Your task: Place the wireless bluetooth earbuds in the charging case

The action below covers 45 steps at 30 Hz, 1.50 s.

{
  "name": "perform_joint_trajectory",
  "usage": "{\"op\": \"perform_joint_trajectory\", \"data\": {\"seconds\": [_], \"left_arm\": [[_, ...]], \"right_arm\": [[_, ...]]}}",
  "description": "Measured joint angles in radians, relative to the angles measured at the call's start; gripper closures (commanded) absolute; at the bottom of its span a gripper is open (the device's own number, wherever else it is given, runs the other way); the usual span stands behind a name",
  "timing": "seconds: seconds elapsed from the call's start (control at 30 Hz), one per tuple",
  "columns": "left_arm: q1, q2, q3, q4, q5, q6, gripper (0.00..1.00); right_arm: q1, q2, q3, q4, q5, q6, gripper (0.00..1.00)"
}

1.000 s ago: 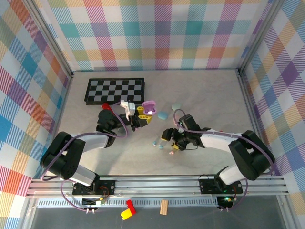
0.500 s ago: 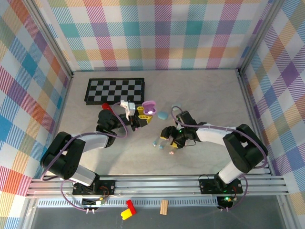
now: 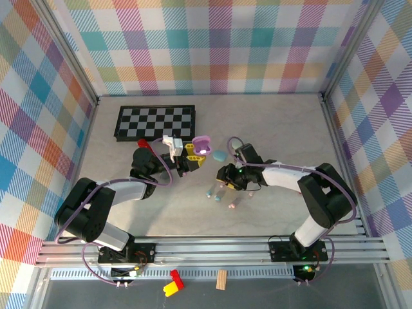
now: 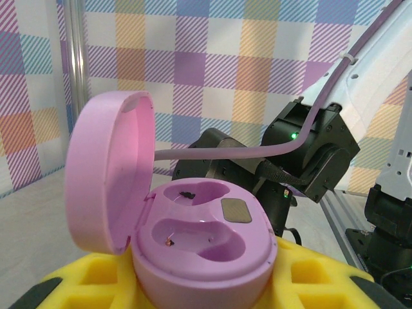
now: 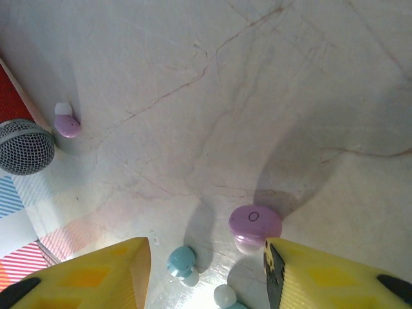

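Our right hand (image 5: 205, 256) low over the tabletop (image 5: 270, 96), fingers (image 5: 96, 273) apart — purple earbud (image 5: 255, 223) lying between them, blue earbud (image 5: 182, 261) just beside it, lilac earbud (image 5: 66, 123) farther off, our left hand (image 3: 194, 154) clamped on the open pink charging case (image 4: 203, 248), lid (image 4: 109, 167) upright.

we see the left arm (image 3: 125, 188) and right arm (image 3: 286, 172) built of white shells and black joint housings, with a lilac cable (image 4: 219, 152) looping along each. the right gripper (image 5: 206, 248) has yellow fingers (image 5: 90, 273) with black patches, and a green light (image 4: 295, 135) glows on one black joint.
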Motion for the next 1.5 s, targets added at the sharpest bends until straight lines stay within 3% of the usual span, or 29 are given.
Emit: {"op": "perform_joint_trajectory", "data": {"seconds": [0.47,0.8,1.27,1.5], "left_arm": [[0.018,0.013,0.001,0.0,-0.001,-0.003,0.71],[0.024,0.019,0.001,0.0,-0.001,-0.003,0.71],[0.052,0.027,0.001,0.002,-0.014,-0.002,0.71],[0.068,0.036,-0.019,0.003,-0.031,0.0,0.71]], "right_arm": [[-0.01,0.023,0.028,0.0,0.007,-0.014,0.46],[-0.01,-0.006,-0.007,0.009,0.006,-0.014,0.49],[-0.01,0.082,0.051,0.025,-0.032,-0.032,0.56],[-0.01,0.089,0.108,-0.008,-0.016,-0.078,0.51]]}}
